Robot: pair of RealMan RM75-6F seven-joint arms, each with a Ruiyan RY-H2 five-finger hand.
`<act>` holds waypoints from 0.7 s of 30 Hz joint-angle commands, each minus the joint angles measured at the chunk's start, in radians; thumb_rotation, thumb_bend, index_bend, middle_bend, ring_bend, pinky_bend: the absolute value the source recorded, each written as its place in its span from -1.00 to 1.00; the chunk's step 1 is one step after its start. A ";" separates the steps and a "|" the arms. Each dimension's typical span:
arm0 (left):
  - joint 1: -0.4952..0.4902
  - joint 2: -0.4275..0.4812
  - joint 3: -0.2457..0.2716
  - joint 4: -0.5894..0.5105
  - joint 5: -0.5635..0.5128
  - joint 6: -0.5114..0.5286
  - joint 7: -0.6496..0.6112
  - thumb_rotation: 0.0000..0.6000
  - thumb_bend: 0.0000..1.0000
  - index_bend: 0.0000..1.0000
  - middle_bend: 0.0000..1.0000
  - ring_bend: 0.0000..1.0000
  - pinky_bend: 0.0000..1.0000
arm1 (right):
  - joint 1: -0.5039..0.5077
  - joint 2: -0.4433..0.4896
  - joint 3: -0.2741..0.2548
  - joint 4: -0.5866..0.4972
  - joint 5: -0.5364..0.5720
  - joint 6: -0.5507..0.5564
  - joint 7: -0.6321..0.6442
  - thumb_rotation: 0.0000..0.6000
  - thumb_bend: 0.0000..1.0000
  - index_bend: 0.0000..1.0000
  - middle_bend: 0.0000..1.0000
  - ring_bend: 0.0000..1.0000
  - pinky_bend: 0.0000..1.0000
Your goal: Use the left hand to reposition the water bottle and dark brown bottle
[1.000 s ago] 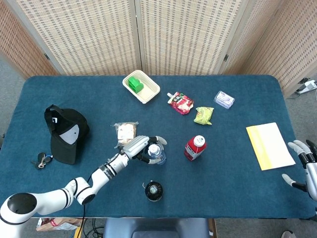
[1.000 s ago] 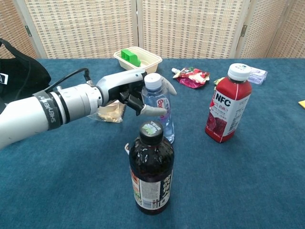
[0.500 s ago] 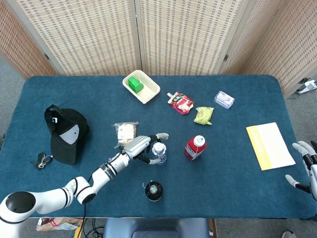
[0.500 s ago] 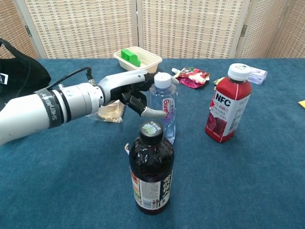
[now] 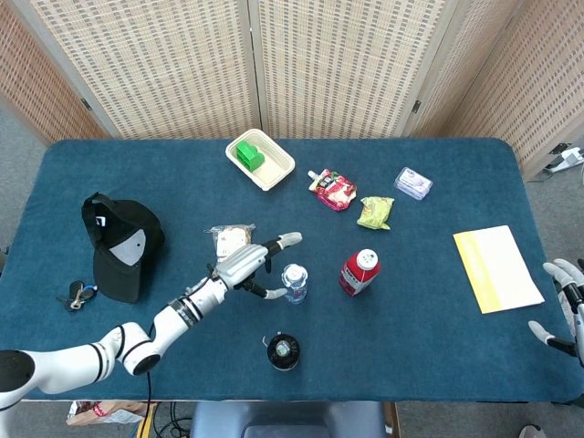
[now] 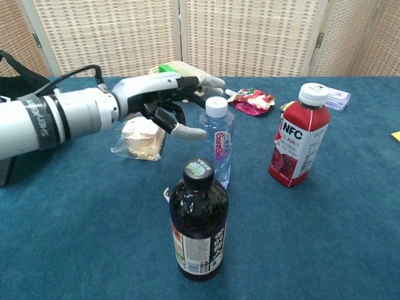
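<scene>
**Left hand spread beside the upright water bottle**

The left hand [image 6: 159, 103] is seen with its fingers apart and nothing held in it. It is raised beside the water bottle [image 6: 216, 141], and one fingertip overlaps the bottle's left edge in the chest view; in the head view the hand [image 5: 245, 265] is shown just left of the bottle [image 5: 293, 283]. The water bottle is stood upright on the blue table [image 5: 420, 319], immediately to the right of the hand.

The dark brown bottle [image 6: 198, 229] is stood upright nearer the robot than the hand, close in front of the water bottle and apart from both. A red juice bottle [image 6: 299, 135] is placed further right of the hand, beyond the water bottle. A wrapped snack [image 6: 139, 139] is lain below and behind the hand.

The right hand [image 5: 564, 306] is shown at the far edge of the head view with fingers spread and nothing in it.
</scene>
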 commanded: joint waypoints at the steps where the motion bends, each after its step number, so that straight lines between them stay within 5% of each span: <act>1: 0.035 0.058 0.010 -0.045 -0.007 0.031 0.040 1.00 -0.56 -0.93 -0.94 -0.76 -0.09 | 0.001 -0.001 -0.002 -0.001 -0.003 -0.004 0.000 1.00 -0.82 -0.62 -0.69 -0.89 -0.63; 21: 0.198 0.350 0.112 -0.220 0.056 0.131 0.003 1.00 -0.56 -0.92 -0.94 -0.75 -0.09 | 0.021 0.002 -0.002 -0.035 -0.028 -0.019 -0.035 1.00 -0.82 -0.62 -0.69 -0.89 -0.63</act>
